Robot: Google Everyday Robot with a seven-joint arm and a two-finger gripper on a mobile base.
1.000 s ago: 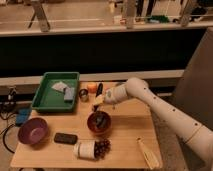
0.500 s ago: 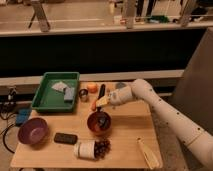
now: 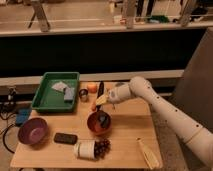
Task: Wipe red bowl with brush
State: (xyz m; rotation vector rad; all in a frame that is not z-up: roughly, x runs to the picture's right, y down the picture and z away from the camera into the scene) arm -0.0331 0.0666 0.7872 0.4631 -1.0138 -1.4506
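Observation:
The red bowl (image 3: 99, 123) sits on the wooden table (image 3: 130, 130), near its middle. My gripper (image 3: 102, 100) hangs just above the bowl's far rim, at the end of the white arm coming in from the right. It is shut on the brush (image 3: 100, 90). The brush's black handle sticks up behind the fingers and its lower end points down into the bowl. A dark patch (image 3: 103, 120) shows inside the bowl; I cannot tell if it is the brush head.
A green tray (image 3: 46, 102) with grey items stands at the back left. A purple bowl (image 3: 32, 131) is at the left, with a flat black block (image 3: 65, 138) beside it. A white cup with grapes (image 3: 92, 149) lies at the front, a pale long object (image 3: 147, 154) at the front right, and an orange (image 3: 92, 87) behind the gripper.
The gripper has shifted only slightly above the bowl's far rim, still holding the brush. The bowl has not moved.

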